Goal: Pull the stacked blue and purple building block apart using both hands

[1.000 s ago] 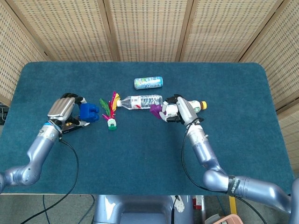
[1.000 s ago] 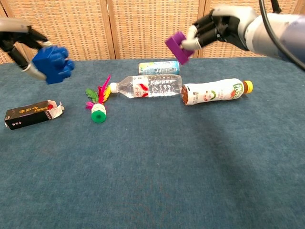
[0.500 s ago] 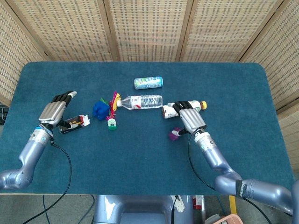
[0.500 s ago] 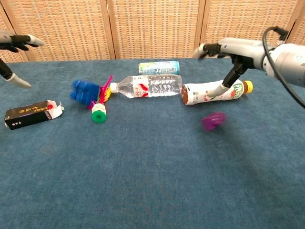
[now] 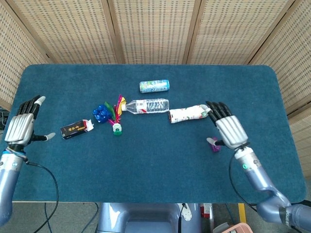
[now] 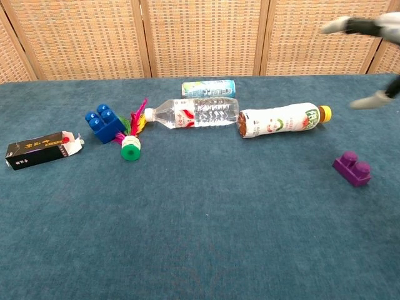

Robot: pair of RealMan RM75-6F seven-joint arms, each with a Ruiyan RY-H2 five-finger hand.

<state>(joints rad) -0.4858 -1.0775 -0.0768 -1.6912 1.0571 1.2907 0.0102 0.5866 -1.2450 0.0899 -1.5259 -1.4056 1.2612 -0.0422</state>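
The blue block (image 5: 101, 113) (image 6: 106, 123) lies on the table's left half, studs up, beside the feathered shuttlecock. Far over on the right half rests the purple block (image 6: 352, 168) (image 5: 214, 146), alone on the cloth. My left hand (image 5: 22, 127) hovers open near the table's left edge, well clear of the blue block. My right hand (image 5: 228, 127) (image 6: 369, 26) is open too, fingers spread, just above and right of the purple block and touching nothing.
Across the middle lie a clear water bottle (image 6: 190, 113), a white drink bottle (image 6: 282, 119) and a small can (image 6: 209, 88). A shuttlecock (image 6: 129, 135) with a green base sits by the blue block. A black carton (image 6: 40, 150) lies at the left.
Both hands let go of their blocks, which dropped to the table and came to rest. Both hands have since drawn outward toward the table's sides, fingers spread.
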